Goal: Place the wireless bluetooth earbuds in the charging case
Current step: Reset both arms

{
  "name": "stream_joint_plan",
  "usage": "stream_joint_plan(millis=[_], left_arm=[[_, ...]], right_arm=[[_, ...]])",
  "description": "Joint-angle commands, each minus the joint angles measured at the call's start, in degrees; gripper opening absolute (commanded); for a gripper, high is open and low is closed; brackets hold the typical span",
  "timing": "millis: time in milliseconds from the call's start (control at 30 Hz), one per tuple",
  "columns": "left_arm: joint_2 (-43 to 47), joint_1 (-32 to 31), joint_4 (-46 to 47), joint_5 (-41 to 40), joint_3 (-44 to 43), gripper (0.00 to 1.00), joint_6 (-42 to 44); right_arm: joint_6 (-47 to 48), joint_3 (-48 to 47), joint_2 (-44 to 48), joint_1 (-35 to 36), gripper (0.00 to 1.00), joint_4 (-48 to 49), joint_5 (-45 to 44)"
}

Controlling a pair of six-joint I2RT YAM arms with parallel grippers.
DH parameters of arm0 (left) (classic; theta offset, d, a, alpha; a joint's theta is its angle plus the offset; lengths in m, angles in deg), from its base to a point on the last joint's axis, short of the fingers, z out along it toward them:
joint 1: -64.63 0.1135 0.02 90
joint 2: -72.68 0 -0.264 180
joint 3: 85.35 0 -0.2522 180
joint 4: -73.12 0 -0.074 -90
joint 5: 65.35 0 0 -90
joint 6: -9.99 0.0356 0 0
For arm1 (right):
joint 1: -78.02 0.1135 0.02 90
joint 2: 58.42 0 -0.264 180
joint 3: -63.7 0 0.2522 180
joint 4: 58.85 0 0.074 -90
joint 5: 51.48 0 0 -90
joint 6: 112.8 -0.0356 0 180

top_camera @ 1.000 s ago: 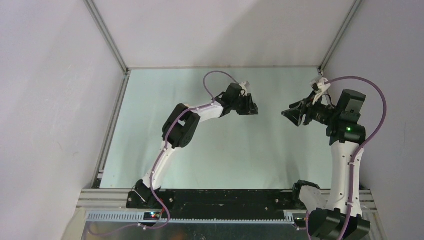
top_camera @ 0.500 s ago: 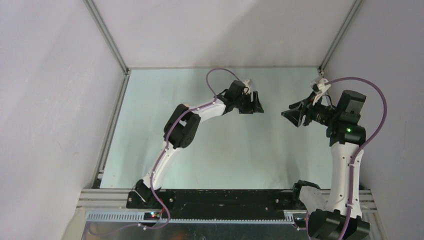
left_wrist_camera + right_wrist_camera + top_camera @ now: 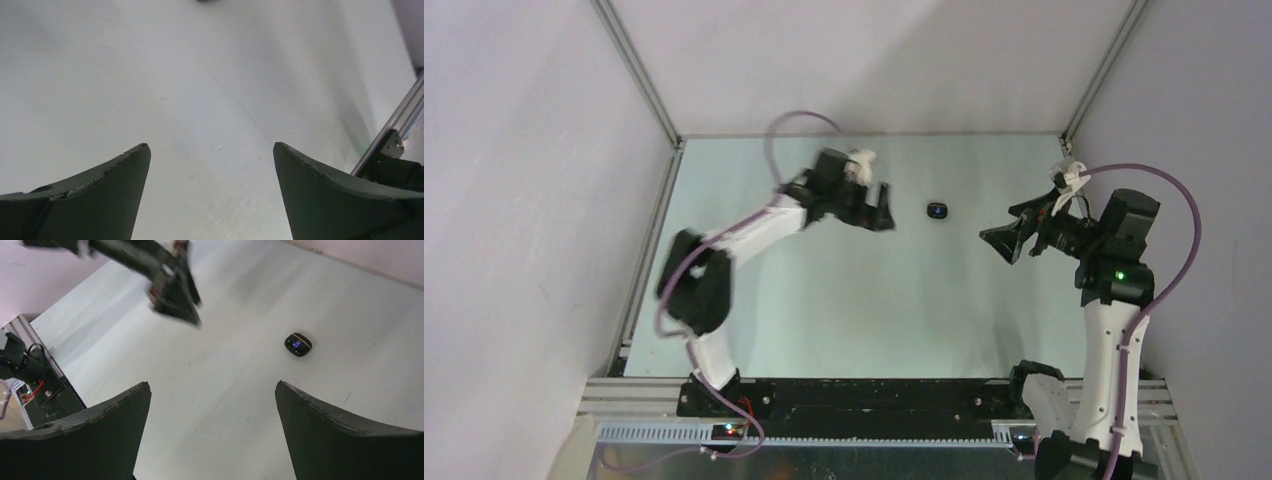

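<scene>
charging case (image 3: 936, 210): small black closed pebble with a blue light, lying on the far half of the pale table (image 3: 844, 320), between the two grippers, touching neither. left gripper (image 3: 210, 145) and right gripper (image 3: 212, 384): jaws spread wide, holding nothing.

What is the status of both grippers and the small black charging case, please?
Left gripper open, empty. Right gripper open, empty. Small black rounded charging case on pale table between them, untouched, seemingly shut. No earbuds visible. Nothing obstructing.
</scene>
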Motion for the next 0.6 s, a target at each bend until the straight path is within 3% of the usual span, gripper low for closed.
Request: stream_joint_plan(millis=[0,167,233,400,567], left_arm=[[23.24,13.92,-5.96,4.64,3.61,0.99,14.81],[43.73,38.10,-9.02,18.08,10.81,1.00,19.00],[51.52,45.05,-11.18,16.88,14.61,0.99,22.68],[76.94,50.00,-12.38,2.36,31.42,0.99,32.35],[83.24,50.48,-21.25,5.25,34.91,1.00,36.83]], right_arm=[[-6.83,0.31,5.00,-0.21,0.99,6.57,-4.59],[-6.47,-0.09,11.00,-0.20,0.99,5.30,-13.34],[-5.14,-1.30,13.69,0.31,0.99,2.67,-17.13],[-3.16,-1.89,18.45,4.62,0.99,-4.61,-28.29],[-5.27,-0.04,25.71,5.81,0.99,-4.76,-28.30]])
